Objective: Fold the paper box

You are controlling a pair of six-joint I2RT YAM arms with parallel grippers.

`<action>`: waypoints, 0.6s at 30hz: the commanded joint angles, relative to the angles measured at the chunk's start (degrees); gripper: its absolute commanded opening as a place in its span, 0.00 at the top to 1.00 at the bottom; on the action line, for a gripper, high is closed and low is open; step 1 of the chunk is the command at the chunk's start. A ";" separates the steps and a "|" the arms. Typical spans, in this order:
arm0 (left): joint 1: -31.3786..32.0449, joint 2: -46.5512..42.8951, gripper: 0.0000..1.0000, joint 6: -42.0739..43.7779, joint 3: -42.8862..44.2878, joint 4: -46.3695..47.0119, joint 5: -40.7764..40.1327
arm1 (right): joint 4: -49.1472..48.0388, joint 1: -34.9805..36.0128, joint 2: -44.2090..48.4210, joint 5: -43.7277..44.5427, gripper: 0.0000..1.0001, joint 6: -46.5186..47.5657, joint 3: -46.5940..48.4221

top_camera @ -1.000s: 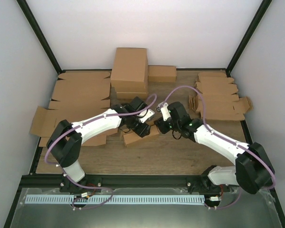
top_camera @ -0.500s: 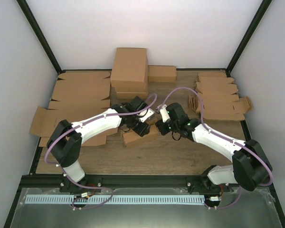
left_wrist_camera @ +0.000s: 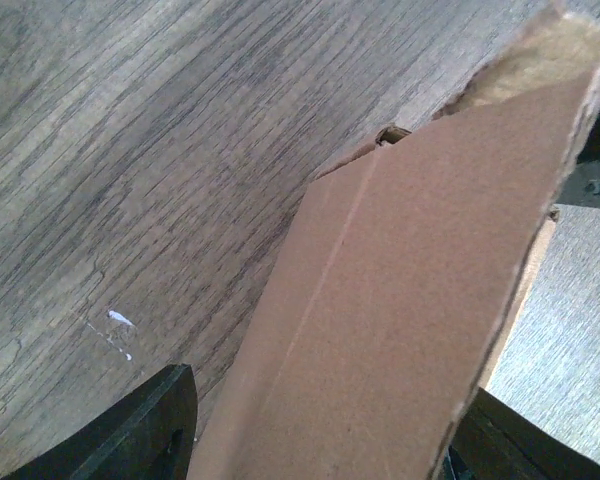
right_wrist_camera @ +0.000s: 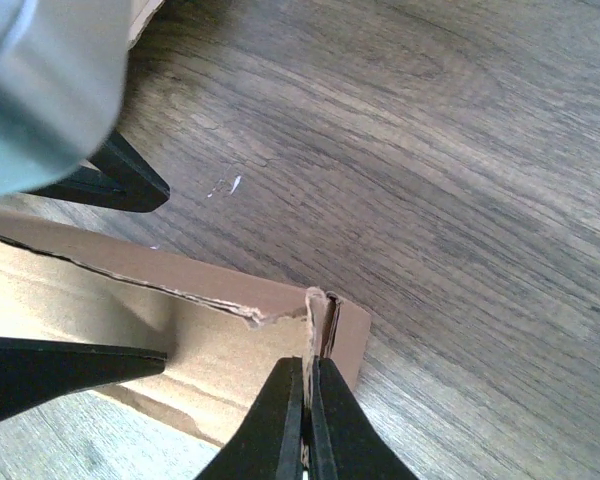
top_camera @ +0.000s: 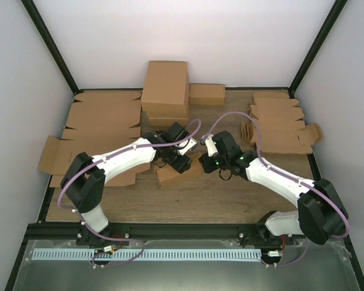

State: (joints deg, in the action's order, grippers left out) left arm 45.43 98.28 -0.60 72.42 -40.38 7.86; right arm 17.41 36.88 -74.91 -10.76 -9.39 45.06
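Table (top_camera: 230, 194) of wood grain fills the cell. Big brown carton (top_camera: 165, 85) sits at 12 o'clock, wide flat cardboard sheets (top_camera: 103, 118) at 9 to 10 o'clock, and a stack of small unfolded blanks (top_camera: 279, 124) at 2 o'clock. The paper box (top_camera: 170, 176) lies dead centre between both arms, partly formed with its walls up, and it has barely moved since a second ago. Left gripper (top_camera: 181, 162) comes in from 10 o'clock and straddles one side wall of the box. In the left wrist view its fingers (left_wrist_camera: 150, 430) stand open on either side of the brown panel (left_wrist_camera: 400, 300), which reads as no grip. Right gripper (top_camera: 201, 162) comes in from 3 o'clock. Its jaws stood partly apart a second ago and have now pinched flat together on the thin upright end flap (right_wrist_camera: 315, 315) of the box (right_wrist_camera: 210, 340). That flap has a ragged torn edge beside it. Judgement: the box is now held by the right gripper alone, so the pinched flap looks ready to be bent or tucked inward, while the left gripper stands open around the side wall. The risk is that the tear runs further under a pull.
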 commanded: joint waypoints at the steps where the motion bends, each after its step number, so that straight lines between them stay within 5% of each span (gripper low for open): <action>1: -0.08 2.32 0.37 0.61 0.20 -2.05 -3.36 | 2.42 0.72 1.87 -1.53 0.99 -2.32 1.68; 18: 1.20 1.36 0.43 0.59 0.15 -1.17 -0.98 | -0.30 5.71 1.77 6.19 0.94 -9.96 -2.05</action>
State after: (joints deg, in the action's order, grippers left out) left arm 46.00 98.30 -0.71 72.55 -40.56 7.99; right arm 16.95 39.86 -73.87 -6.61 -16.99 44.01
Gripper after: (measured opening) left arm 0.578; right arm 0.044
